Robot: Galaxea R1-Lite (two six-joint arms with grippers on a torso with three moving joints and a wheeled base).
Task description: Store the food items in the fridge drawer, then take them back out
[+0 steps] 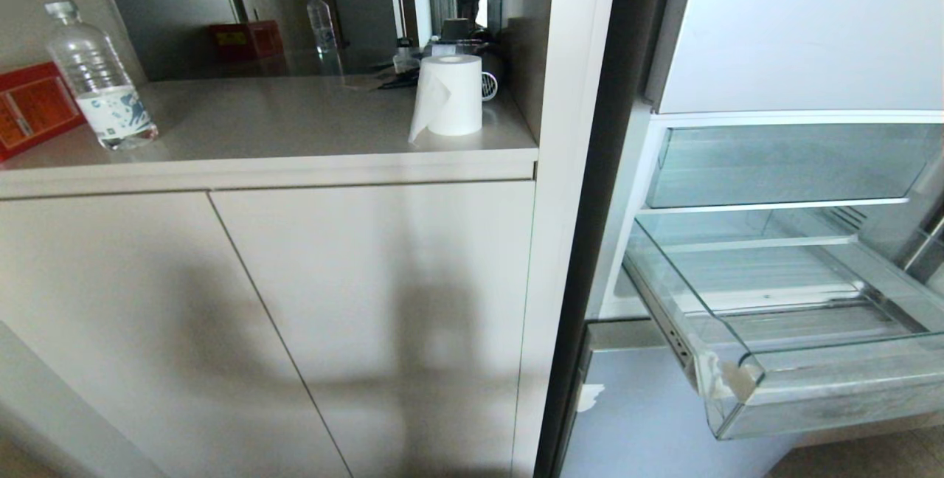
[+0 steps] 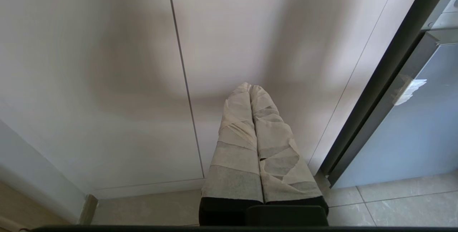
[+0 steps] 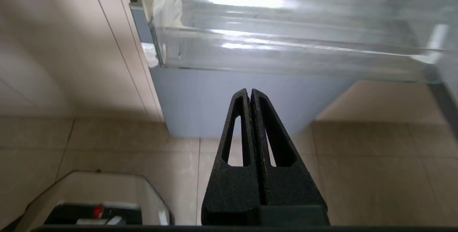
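Black fingers pressed flat together, the right gripper (image 3: 250,94) grips nothing, sitting centre frame in the right wrist view below the clear fridge drawer (image 3: 286,51) across the top. Over in the left wrist view, the left gripper (image 2: 250,88), tape-wrapped, is also closed and empty, centre frame before pale cabinet doors (image 2: 107,63). Head view: drawer pulled out at lower right, nothing visible in it. No fruits in sight. Paper roll (image 1: 450,94) upper centre, water bottle (image 1: 99,80) upper left.
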